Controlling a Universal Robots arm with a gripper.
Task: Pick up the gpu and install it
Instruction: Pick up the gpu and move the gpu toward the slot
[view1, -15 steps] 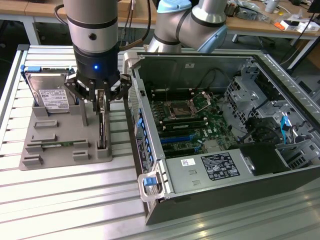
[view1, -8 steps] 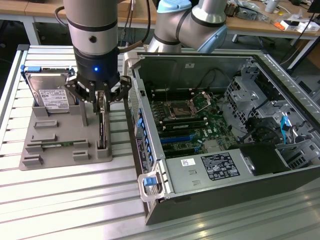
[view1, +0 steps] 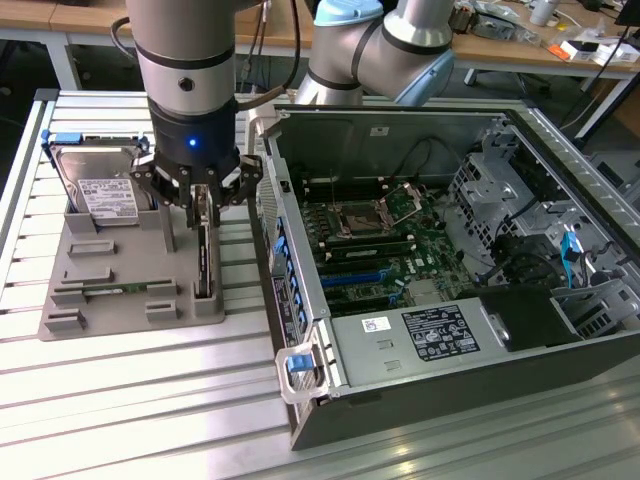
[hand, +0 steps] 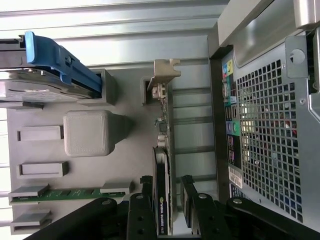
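The gpu (view1: 204, 262) stands on edge in a slot of the grey holder tray (view1: 130, 305), on the exterior view's left, beside the computer case. In the wrist view the gpu (hand: 164, 135) shows its thin edge, with the silver bracket (hand: 166, 74) at its far end. My gripper (view1: 203, 218) hangs straight over the card and is open. In the wrist view the gripper (hand: 166, 200) has one finger on each side of the card's black part, with a small gap on either side. The card rests in its slot.
A silver hard drive (view1: 100, 190) with a blue caddy and a green memory stick (view1: 115, 290) share the tray. The open computer case (view1: 560, 340) lies to the exterior view's right, its motherboard (view1: 380, 240) and blue slot (view1: 352, 278) exposed. Its perforated wall (hand: 265, 135) is close to the card.
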